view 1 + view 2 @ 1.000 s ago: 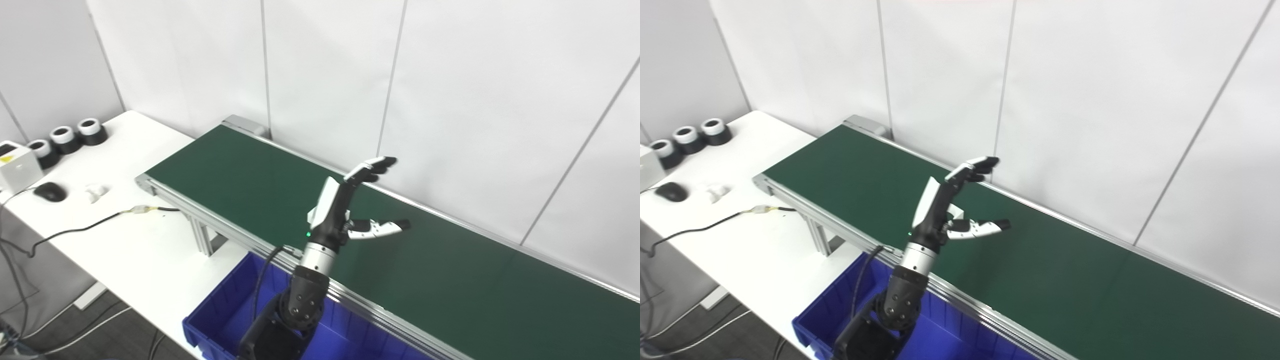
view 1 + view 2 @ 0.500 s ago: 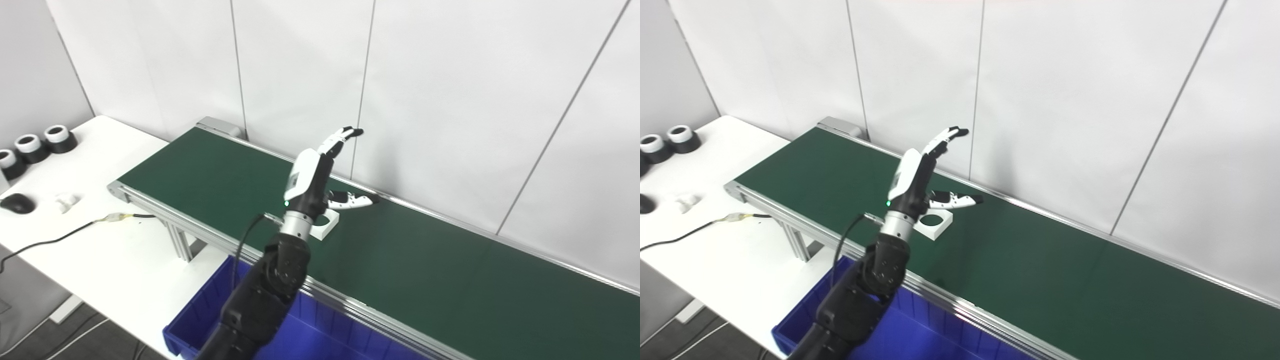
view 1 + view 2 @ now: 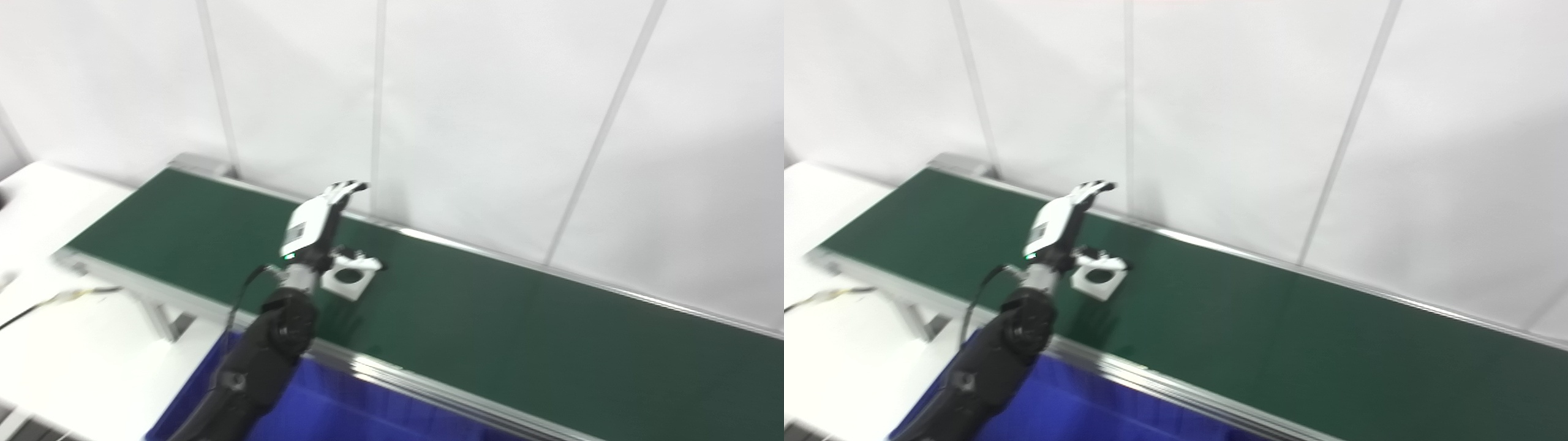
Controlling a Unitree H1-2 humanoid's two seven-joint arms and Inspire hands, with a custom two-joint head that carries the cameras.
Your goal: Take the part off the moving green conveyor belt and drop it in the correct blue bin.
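A flat white square part with a round hole (image 3: 350,277) lies on the green conveyor belt (image 3: 520,331), also seen in the right eye view (image 3: 1098,278). My left hand (image 3: 318,226) is raised over the belt just left of and above the part, open, with fingers stretched up and the thumb reaching over the part's far edge. It holds nothing. The blue bin (image 3: 343,416) sits below the belt's near rail under my left arm. My right hand is not in view.
A white table (image 3: 61,343) stands left of the belt with a cable (image 3: 55,300) on it. White wall panels rise right behind the belt. The belt's silver near rail (image 3: 429,392) runs between the belt and the bin.
The camera has swung right and the picture is blurred. My left hand has reached further over the belt and lowered; the white part now shows clear of my hand, beside the thumb.
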